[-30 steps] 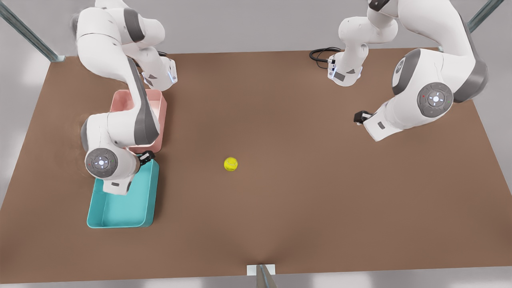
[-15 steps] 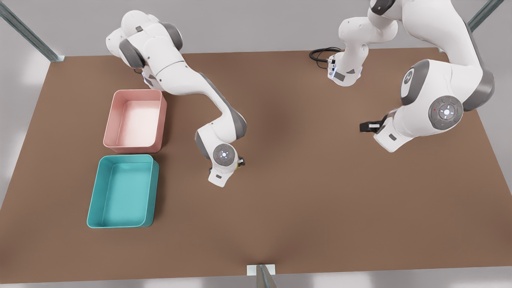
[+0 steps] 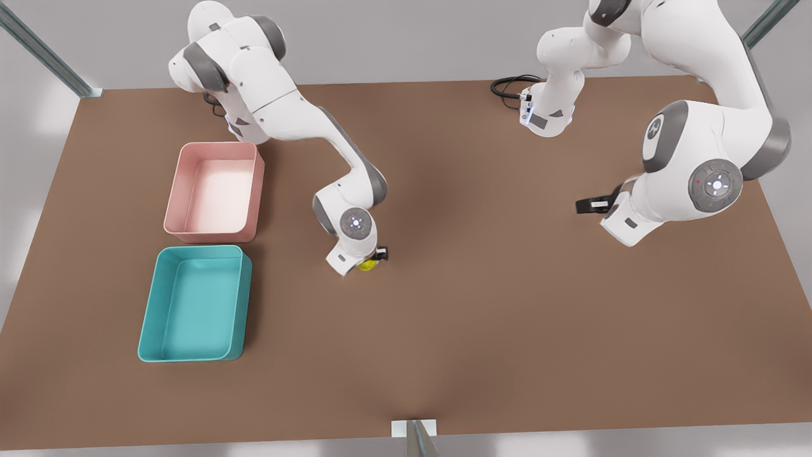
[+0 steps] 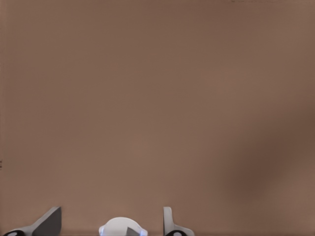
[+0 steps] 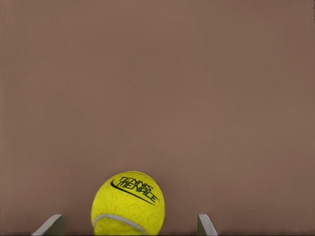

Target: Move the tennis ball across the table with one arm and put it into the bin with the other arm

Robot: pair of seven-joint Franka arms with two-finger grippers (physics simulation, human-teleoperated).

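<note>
Front view: right gripper (image 3: 374,257) is over the tennis ball (image 3: 366,264) at mid-table, beside the teal bin (image 3: 147,317); left gripper (image 3: 587,205) waits apart. Left wrist view: fingers (image 4: 49,222) spread, empty. Right wrist view: fingers (image 5: 205,225) spread, flanking the ball, no visible contact

The right gripper (image 3: 374,259) hangs low at the tennis ball (image 3: 366,264), fingers spread either side of it. The left gripper (image 3: 587,205) waits well apart from the ball, fingers parted.
</note>
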